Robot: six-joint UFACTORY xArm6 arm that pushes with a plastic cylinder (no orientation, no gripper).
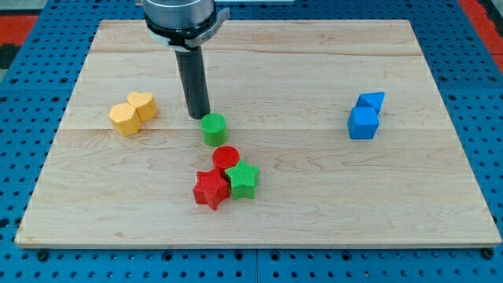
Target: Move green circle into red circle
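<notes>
Now: greens 2 | reds 2 | yellows 2 | blues 2 | my tip [198,116] seemingly touching green circle [214,128]

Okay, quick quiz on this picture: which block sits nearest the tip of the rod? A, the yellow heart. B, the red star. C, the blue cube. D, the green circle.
D: my tip stands just to the view's upper left of the green circle, almost touching it, while the other blocks lie farther off.

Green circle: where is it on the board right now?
The green circle sits near the board's middle, just above the red circle with a small gap, and just right of and below my tip.
</notes>
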